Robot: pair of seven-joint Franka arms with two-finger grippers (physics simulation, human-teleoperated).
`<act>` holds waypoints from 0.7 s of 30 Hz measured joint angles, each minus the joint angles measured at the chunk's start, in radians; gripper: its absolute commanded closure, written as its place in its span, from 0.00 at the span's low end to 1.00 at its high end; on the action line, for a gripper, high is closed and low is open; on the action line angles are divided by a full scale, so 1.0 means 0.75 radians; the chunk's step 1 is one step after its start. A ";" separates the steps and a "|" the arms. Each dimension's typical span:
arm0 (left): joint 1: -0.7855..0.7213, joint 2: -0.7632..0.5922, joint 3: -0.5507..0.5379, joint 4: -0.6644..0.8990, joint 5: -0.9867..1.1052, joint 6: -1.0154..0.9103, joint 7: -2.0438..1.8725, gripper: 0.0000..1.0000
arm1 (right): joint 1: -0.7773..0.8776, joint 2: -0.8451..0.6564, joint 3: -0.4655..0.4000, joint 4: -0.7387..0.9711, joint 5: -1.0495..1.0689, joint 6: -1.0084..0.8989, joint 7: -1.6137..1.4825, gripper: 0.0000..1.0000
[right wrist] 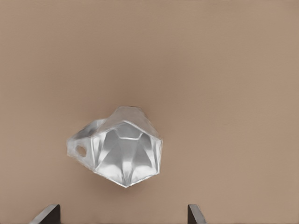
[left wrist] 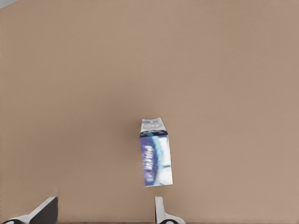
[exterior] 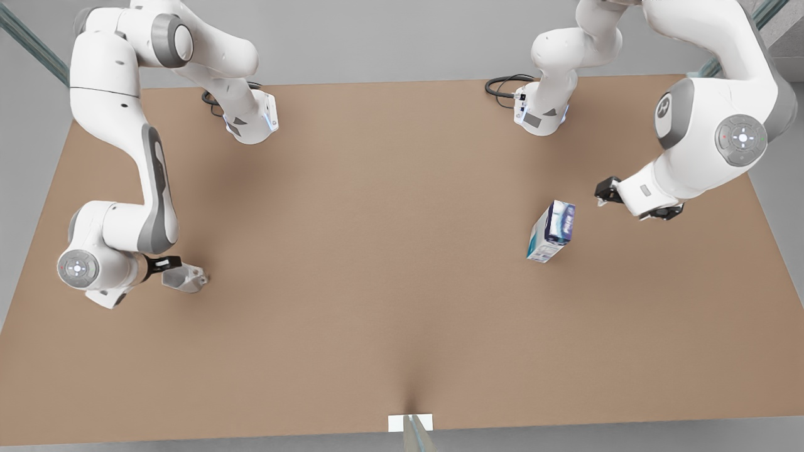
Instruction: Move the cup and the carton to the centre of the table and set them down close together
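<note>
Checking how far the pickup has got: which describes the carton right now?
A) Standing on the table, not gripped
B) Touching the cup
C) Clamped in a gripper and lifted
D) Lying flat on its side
A: the carton stands on the table, and the left gripper, open, is short of it.

left gripper [exterior: 637,204] spread, right gripper [exterior: 164,270] spread

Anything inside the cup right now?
The cup looks empty: its pale faceted inside is bare. The open right gripper hovers by it; the open left gripper is near the carton.
</note>
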 measured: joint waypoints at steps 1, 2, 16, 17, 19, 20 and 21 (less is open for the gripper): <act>-0.016 -0.005 -0.003 -0.066 0.006 0.030 0.000 0.00 | -0.015 0.012 0.009 -0.002 0.000 0.013 0.000 0.00; -0.017 -0.015 0.002 -0.134 0.011 0.082 0.000 0.00 | -0.017 0.018 0.011 -0.003 0.000 0.023 0.000 0.00; 0.027 -0.091 -0.045 -0.510 0.033 0.617 -0.122 0.00 | -0.154 0.150 0.066 -0.030 0.016 0.120 0.020 0.00; 0.043 -0.108 -0.047 -0.519 0.034 0.628 -0.137 0.00 | -0.155 0.159 0.066 -0.029 0.018 0.121 0.021 0.00; 0.095 -0.119 -0.075 -0.510 0.038 0.623 -0.128 0.00 | -0.158 0.173 0.066 -0.027 0.020 0.129 0.020 0.00; 0.124 -0.131 -0.097 -0.509 0.040 0.581 -0.103 0.00 | -0.158 0.179 0.066 -0.025 0.020 0.129 0.020 0.00; 0.168 -0.149 -0.133 -0.503 0.039 0.541 -0.110 0.00 | -0.158 0.183 0.066 -0.024 0.020 0.129 0.020 0.00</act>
